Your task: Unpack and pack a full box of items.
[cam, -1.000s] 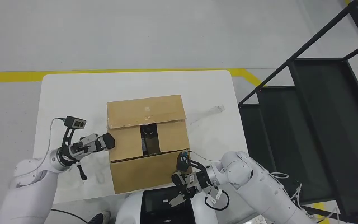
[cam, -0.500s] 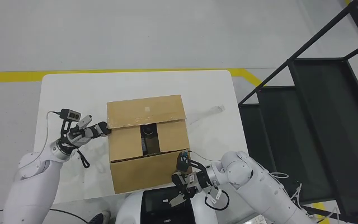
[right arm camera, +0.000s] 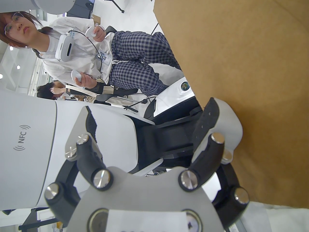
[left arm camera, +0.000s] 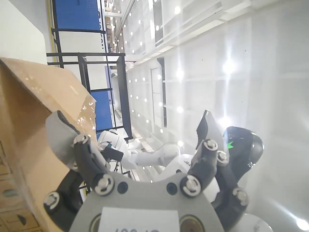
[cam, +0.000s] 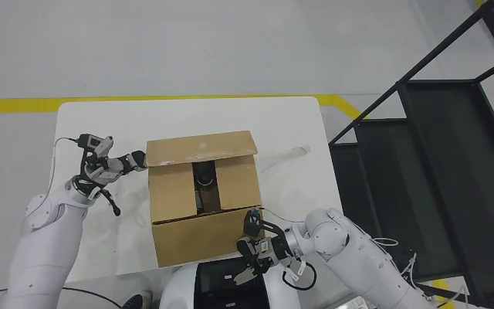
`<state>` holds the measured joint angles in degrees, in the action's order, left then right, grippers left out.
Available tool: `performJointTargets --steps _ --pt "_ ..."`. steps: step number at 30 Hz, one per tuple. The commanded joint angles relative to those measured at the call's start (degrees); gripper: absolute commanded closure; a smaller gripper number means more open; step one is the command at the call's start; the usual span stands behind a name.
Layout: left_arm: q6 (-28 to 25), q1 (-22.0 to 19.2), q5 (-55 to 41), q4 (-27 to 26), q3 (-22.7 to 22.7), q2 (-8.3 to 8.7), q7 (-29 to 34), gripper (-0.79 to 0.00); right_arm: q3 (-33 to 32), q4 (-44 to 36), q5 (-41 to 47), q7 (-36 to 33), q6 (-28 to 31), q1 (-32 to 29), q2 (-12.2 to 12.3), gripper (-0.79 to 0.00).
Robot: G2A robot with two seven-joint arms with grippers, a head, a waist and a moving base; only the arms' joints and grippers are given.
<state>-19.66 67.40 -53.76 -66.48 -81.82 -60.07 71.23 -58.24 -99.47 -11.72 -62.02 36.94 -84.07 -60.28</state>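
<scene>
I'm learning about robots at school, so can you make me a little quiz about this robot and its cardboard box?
1. True or false: the cardboard box stands on a white table.
2. Pick one: the left gripper is (A) deep inside the box, (B) at the box's far left corner, (C) lying on the floor.
3. Fill the gap: the right gripper, by the box's near flap, has its fingers ____ (open or shut).

Key: 1 true; 2 B; 3 open.
</scene>
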Motion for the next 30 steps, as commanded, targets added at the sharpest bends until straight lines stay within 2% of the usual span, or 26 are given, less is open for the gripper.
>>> performJointTargets --steps 1,13,22,30 --pt "0.93 -0.77 -1.01 0.49 0.63 -0.28 -0.65 -0.785 0.0 0.0 0.0 0.0 0.0 0.0 0.0 -0.785" --pt "2.91 -5.91 -3.38 3.07 3.54 -1.82 -4.37 -0.785 0.0 0.0 0.0 0.0 0.0 0.0 0.0 -0.785" --pt "3.89 -10.59 -3.85 7.45 5.95 -3.13 -7.34 -0.785 0.0 0.0 0.0 0.0 0.0 0.0 0.0 -0.785" --pt "0.77 -13.9 -0.25 11.28 8.01 -4.14 -10.26 -0.785 0.0 0.0 0.0 0.0 0.0 0.0 0.0 -0.785"
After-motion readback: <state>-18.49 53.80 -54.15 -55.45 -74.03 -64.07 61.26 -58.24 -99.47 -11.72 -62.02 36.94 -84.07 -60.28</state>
